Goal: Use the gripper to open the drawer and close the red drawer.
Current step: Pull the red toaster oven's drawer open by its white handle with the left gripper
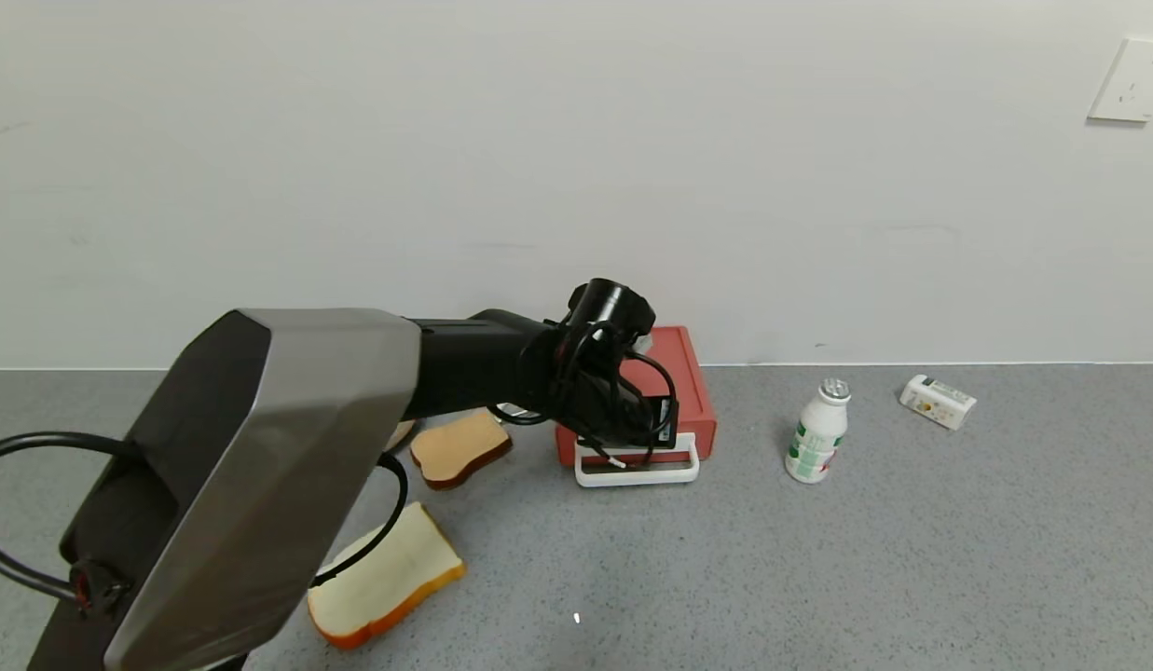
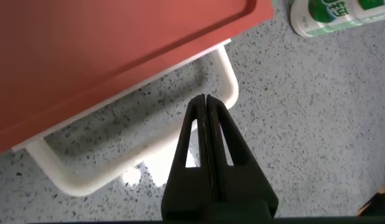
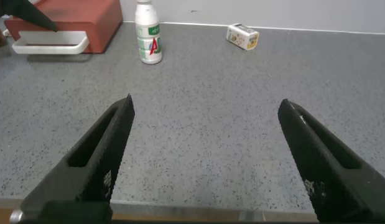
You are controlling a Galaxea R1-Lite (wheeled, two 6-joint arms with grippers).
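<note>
Look at the middle of the head view and you see the red drawer [image 1: 683, 387] sitting on the grey table [image 1: 912, 559] close to the white wall [image 1: 576, 140]. Its white loop handle [image 1: 638, 472] sticks out at the front, low on the table. Your left gripper [image 1: 623, 447] hangs right over that handle, at the end of the big silver-grey arm [image 1: 259, 466] that fills the lower left of the frame. In the left wrist view the two black fingers [image 2: 204, 134] are pressed tight together with nothing between them, and their tip sits just above the white handle [image 2: 226, 78], near its corner. The drawer looks pushed in. Your right gripper [image 3: 204, 155] is well above the bare table, and its fingers [image 3: 108, 149] are spread wide with nothing in them. A white bottle [image 1: 816, 431] stands to the right of the drawer, and a small white carton [image 1: 937, 401] lies farther right. Two slices of bread [image 1: 459, 447] lie on the table to the left of the drawer
</note>
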